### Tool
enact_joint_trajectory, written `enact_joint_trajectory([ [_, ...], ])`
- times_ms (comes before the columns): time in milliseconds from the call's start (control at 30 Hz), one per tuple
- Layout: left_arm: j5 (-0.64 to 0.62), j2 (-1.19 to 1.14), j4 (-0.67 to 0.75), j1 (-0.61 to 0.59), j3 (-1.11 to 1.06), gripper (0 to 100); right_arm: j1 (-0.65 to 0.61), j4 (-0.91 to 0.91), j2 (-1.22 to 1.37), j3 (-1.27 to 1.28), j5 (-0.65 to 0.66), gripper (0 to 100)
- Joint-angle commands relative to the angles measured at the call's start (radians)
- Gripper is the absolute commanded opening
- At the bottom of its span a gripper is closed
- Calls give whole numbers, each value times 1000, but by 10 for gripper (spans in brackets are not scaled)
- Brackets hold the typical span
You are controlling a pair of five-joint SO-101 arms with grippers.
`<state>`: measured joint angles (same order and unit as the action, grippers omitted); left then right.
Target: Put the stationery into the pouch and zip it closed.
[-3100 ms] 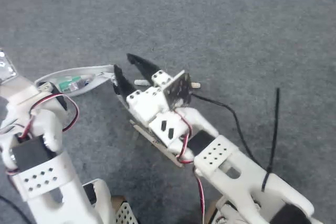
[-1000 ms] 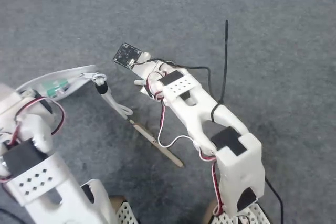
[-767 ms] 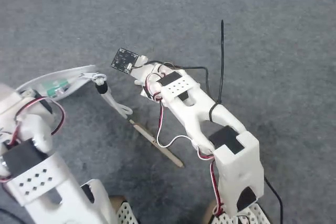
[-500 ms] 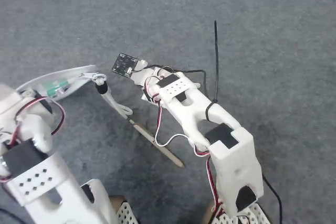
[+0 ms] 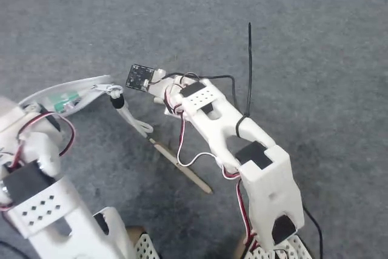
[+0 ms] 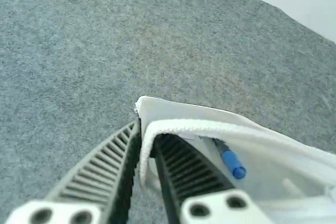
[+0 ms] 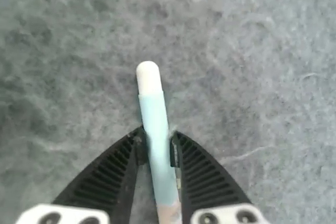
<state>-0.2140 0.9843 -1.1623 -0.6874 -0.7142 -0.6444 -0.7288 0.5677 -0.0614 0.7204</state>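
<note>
**Right fingers pinch a pale blue pen; left fingers clamp the pouch rim**

In the right wrist view we see the right fingers (image 7: 131,156) drawn narrow around a pale blue pen (image 7: 153,109). They grip its barrel, and its white cap points away from the wrist over the grey counter (image 7: 252,51). We cannot tell whether the pen touches the counter or hangs just above it.

In the left wrist view the left fingers (image 6: 170,153) are nearly closed, with the white rim of the pouch (image 6: 220,127) caught between them. A blue-tipped pen (image 6: 231,164) lies inside the pouch, just behind that rim.

From the high view the pouch sits at the left side of the counter, in front of the left arm (image 5: 36,150). Something green (image 5: 76,97) shows through its pale wall. At the pouch end nearer the right arm (image 5: 218,119) we see a dark tab (image 5: 117,100) and a looped white cord (image 5: 138,125). The right arm stretches over the middle of the counter, its small camera board (image 5: 138,77) close to that end of the pouch. A slim wooden stick (image 5: 182,165) lies flat on the counter between the two arms, just beside the cord.
</note>
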Motion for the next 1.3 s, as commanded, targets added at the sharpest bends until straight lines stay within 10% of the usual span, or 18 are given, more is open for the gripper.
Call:
enact_joint_trajectory([
  [0,-17,2,41,0,18,13,-10,-151,-7,-92,11,7],
  [1267,-17,2,41,0,16,13,-19,-453,76,-269,12,11],
])
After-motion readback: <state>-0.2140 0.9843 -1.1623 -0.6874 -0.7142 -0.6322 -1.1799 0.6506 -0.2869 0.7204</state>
